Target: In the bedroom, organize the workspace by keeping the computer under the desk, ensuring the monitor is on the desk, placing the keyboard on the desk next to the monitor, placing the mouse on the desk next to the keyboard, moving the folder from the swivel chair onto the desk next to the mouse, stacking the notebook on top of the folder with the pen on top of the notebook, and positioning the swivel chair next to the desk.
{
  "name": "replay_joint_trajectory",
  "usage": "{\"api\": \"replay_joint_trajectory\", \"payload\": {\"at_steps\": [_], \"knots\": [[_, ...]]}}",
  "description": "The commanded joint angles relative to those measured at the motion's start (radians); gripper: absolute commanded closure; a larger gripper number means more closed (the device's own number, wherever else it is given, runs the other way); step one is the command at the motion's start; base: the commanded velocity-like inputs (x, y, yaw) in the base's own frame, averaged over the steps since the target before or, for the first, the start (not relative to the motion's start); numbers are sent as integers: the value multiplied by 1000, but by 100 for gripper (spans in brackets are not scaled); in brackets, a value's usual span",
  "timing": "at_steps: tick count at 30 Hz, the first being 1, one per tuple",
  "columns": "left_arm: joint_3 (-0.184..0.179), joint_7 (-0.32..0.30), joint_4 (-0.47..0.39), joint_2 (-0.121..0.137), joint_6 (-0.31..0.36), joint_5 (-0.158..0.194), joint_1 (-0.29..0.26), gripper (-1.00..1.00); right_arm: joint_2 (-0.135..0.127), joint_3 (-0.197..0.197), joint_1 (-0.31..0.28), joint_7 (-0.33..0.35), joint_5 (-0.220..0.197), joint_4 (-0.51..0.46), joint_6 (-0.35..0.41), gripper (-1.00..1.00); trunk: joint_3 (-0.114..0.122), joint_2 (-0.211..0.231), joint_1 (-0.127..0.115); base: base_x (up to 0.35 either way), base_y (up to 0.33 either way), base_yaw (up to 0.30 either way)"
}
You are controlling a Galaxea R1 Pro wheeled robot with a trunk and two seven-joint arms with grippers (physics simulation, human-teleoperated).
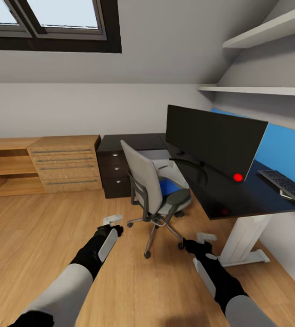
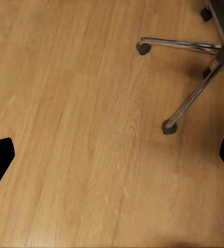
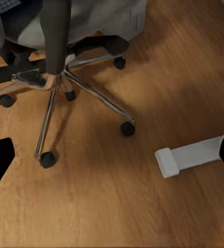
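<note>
The grey swivel chair (image 1: 146, 181) stands on the wood floor in front of the black desk (image 1: 220, 197), with the blue folder (image 1: 168, 186) on its seat. The wide black monitor (image 1: 215, 141) stands on the desk, and the keyboard (image 1: 289, 184) lies at the desk's far right. Behind the chair back, under the desk, part of the pale grey computer (image 1: 159, 156) shows. Mouse, notebook and pen are out of view. My left gripper (image 1: 112, 221) and right gripper (image 1: 206, 237) hang open and empty above the floor, short of the chair's chrome base (image 2: 189, 103) (image 3: 60, 82).
A light-wood drawer chest (image 1: 66, 163) and a black drawer unit (image 1: 115, 170) line the far wall. The desk's white foot (image 3: 189, 155) (image 1: 245, 240) lies on the floor right of my right gripper. Blue wall panel (image 1: 288, 154) and shelves (image 1: 265, 32) are on the right.
</note>
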Motion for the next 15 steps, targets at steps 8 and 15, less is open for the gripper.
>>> {"api": "replay_joint_trajectory", "payload": {"at_steps": [8, 15], "knots": [[0, 8, -14, -5, 7, 119, -33, -100, 47, 5, -67, -6, -55, -3, 100, -100, -26, -57, 31, 0, 0, 0], [-1, 4, -12, -5, 2, 157, -13, -100, 57, 10, -77, 6, -102, -4, 115, -100, -48, -106, 58, 0, 0, 0]]}}
